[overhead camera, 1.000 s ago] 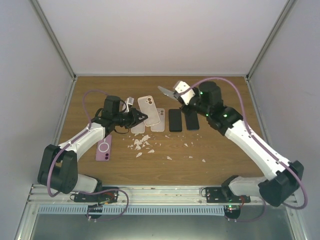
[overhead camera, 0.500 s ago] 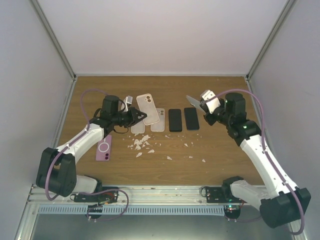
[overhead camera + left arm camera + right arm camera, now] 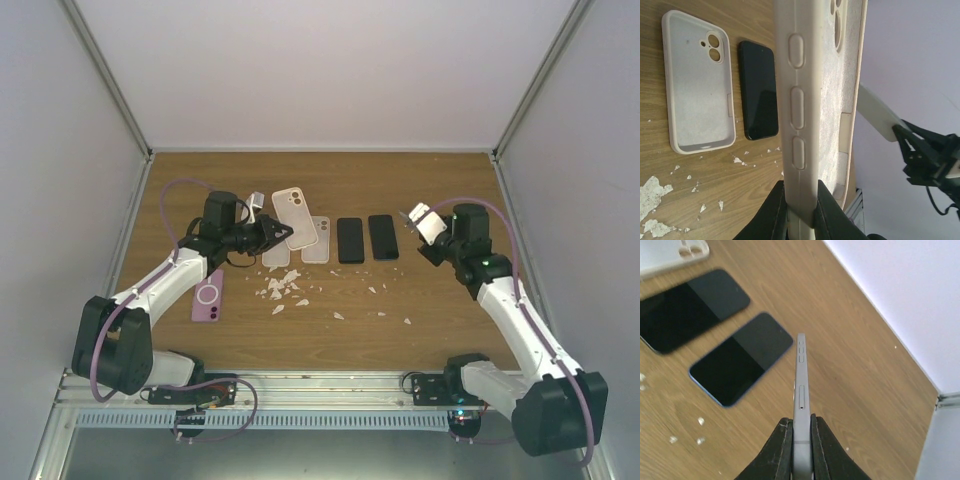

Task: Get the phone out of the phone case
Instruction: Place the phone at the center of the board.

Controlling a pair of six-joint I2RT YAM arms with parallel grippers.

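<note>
Over left half of tabletop (image 3: 330, 175) – left fingers (image 3: 774, 212): pinching the bottom edge of a beige phone case (image 3: 815, 100), lifted off the wood and tilted, fuzzy lining showing, nothing in it.
Right fingers (image 3: 782, 445): pressed onto the end of a slim grey phone (image 3: 801, 380), seen edge-on, raised over the right side.
Phone vs case: well apart – phone is out, one per arm.
Flat on wood, mid: two black phones (image 3: 350, 240) side by side, an empty case (image 3: 700, 85) just beside them.
Near left arm: purple case (image 3: 208, 297) w/ white ring.
Scattered in front: white scraps (image 3: 283, 288).
</note>
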